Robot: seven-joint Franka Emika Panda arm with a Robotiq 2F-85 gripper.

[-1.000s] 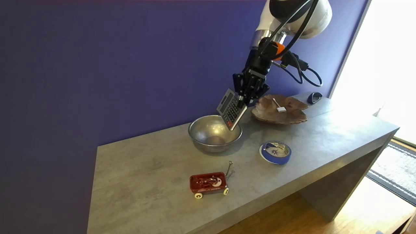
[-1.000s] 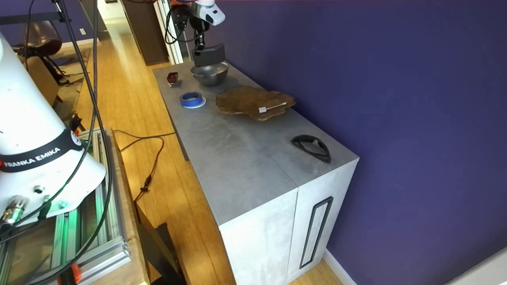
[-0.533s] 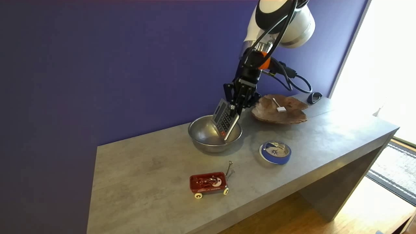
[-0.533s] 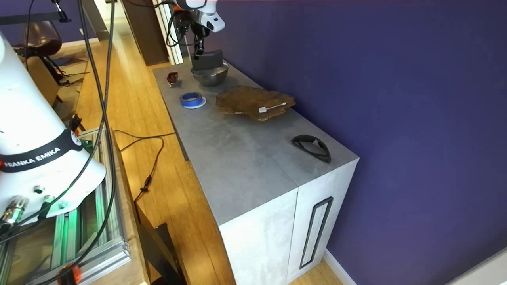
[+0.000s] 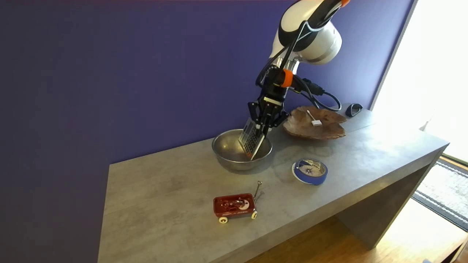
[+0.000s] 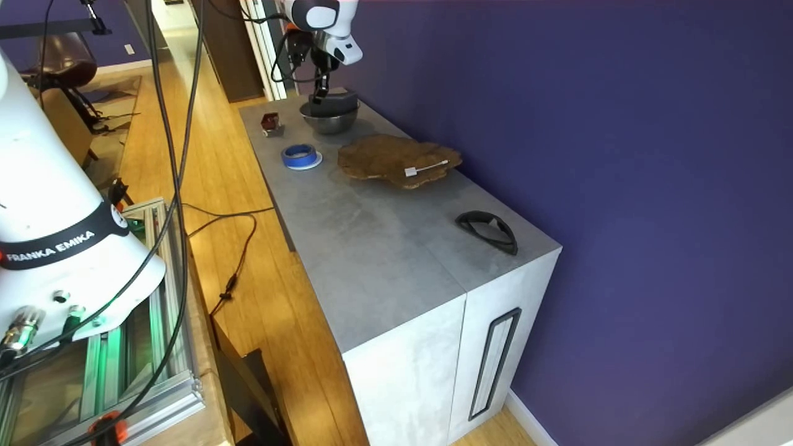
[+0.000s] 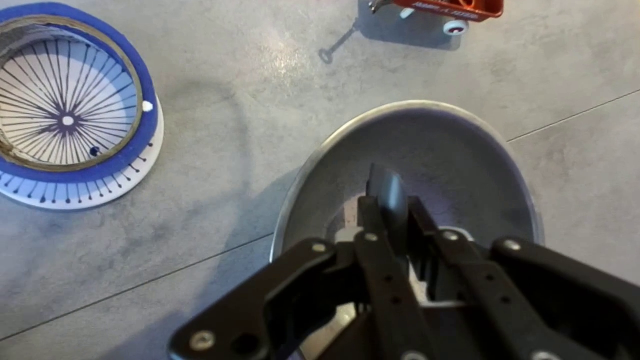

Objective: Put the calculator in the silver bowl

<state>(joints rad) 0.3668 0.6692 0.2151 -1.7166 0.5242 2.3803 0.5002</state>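
slanting steeply — a thin grey calculator, dark keys in rows.

Only legible text: "FRANKA EMIKA", white caps on the black band around the white rounded robot arm base, near left in an exterior view. At the band's right end, a round pale emblem, too small to make out. Then the red rectangular toy wagon: pale lettering along its near side in an exterior view, also on a long side in the wrist view, both unreadable. On the flat grey rectangular calculator, keys too small to read.
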